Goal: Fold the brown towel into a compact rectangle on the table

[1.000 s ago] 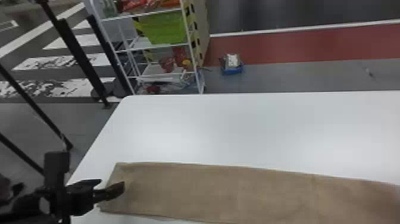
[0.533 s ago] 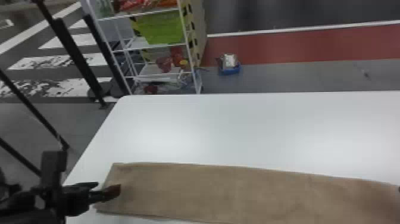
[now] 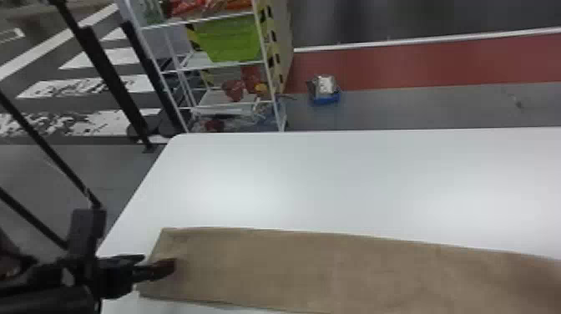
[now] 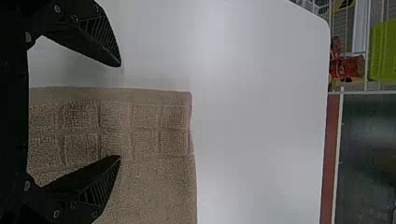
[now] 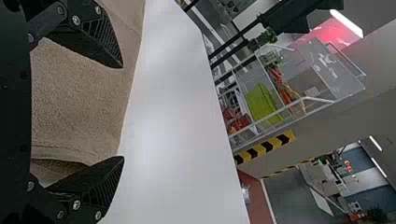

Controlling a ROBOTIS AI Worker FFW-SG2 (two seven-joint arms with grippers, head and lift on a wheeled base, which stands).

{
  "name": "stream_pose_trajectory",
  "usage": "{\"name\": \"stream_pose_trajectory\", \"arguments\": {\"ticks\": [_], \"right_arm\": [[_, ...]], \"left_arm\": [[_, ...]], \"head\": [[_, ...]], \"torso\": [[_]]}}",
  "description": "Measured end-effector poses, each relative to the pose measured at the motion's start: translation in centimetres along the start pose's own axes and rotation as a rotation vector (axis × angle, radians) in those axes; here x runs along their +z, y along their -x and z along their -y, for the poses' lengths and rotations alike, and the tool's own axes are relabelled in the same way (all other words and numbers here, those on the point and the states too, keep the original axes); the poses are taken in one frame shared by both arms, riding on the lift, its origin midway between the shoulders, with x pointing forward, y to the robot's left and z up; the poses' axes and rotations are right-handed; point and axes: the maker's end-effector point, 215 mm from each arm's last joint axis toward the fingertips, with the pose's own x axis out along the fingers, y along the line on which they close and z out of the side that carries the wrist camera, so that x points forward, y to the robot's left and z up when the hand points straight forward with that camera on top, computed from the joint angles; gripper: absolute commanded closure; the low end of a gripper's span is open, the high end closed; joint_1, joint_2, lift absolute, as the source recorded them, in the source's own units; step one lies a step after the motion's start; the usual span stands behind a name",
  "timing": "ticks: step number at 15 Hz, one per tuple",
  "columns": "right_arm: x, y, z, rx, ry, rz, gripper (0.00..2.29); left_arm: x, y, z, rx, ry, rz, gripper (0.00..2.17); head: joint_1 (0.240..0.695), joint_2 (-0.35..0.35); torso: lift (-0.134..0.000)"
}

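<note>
Fingers of the left gripper [image 3: 160,264]: spread wide, gap unfilled by any grip, nothing held. Fingers of the right gripper [image 5: 123,113]: likewise spread wide, nothing held.

Table [image 3: 325,179]: white, flat top, rounded far left corner. It supports the towel [image 3: 292,267].

Towel: brown, laid flat as a long strip across the near part of the table. Its left end lies near the table's left edge; its other end runs out at the right of the head view.

Position relative to left gripper: the fingers are at the strip's left end. In the left wrist view, the towel's edge passes through the gap. One finger [image 4: 95,179] overlies the towel, beside a border woven in squares; the other [image 4: 95,39] is over bare table, apart from the cloth. Contact of the first finger with the cloth cannot be determined.

Position relative to right gripper: towel fabric spans the gap. One finger [image 5: 100,39] overlies the cloth; the other [image 5: 95,182] crosses its edge, next to an opening between layers. Contact cannot be determined.

Rack [image 3: 269,71]: white frame, beyond the table, holding a green bin [image 3: 229,39]. Blue box [image 3: 326,99]: on the floor, near the rack.
</note>
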Motion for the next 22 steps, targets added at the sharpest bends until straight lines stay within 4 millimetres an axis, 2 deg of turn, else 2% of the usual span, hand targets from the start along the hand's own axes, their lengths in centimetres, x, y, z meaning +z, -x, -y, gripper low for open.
{"name": "stream_pose_trajectory", "arguments": {"ticks": [5,7,9,12,16,19,22], "right_arm": [[0.0,0.2,0.4,-0.006,0.007,0.006,0.21],[0.0,0.2,0.4,-0.006,0.007,0.006,0.21],[-0.1,0.0,0.3,-0.003,0.007,0.005,0.21],[-0.2,-0.4,0.1,0.006,0.007,0.002,0.21],[-0.4,-0.7,-0.2,0.015,0.004,-0.002,0.21],[-0.5,-0.9,-0.8,0.034,-0.002,0.002,0.21],[-1.2,-2.1,-1.8,0.066,-0.008,-0.014,0.22]], "left_arm": [[-0.6,-0.5,0.4,-0.003,-0.009,-0.039,0.55],[-0.9,-0.4,0.4,-0.003,0.002,-0.052,0.99],[-0.6,-0.1,0.7,-0.013,0.006,-0.042,1.23],[0.5,1.3,1.9,-0.034,0.014,-0.007,1.23],[1.6,3.3,4.6,-0.092,0.053,0.025,1.23],[1.8,4.3,6.5,-0.124,0.117,0.028,1.23],[1.7,5.1,9.3,-0.18,0.202,0.017,1.23]], "head": [[0.695,0.236],[0.695,0.237],[0.695,0.235],[0.695,0.228],[0.695,0.199],[0.695,0.183],[0.695,0.165]], "torso": [[-0.124],[-0.124],[-0.124],[-0.124],[-0.124],[-0.124],[-0.124]]}}
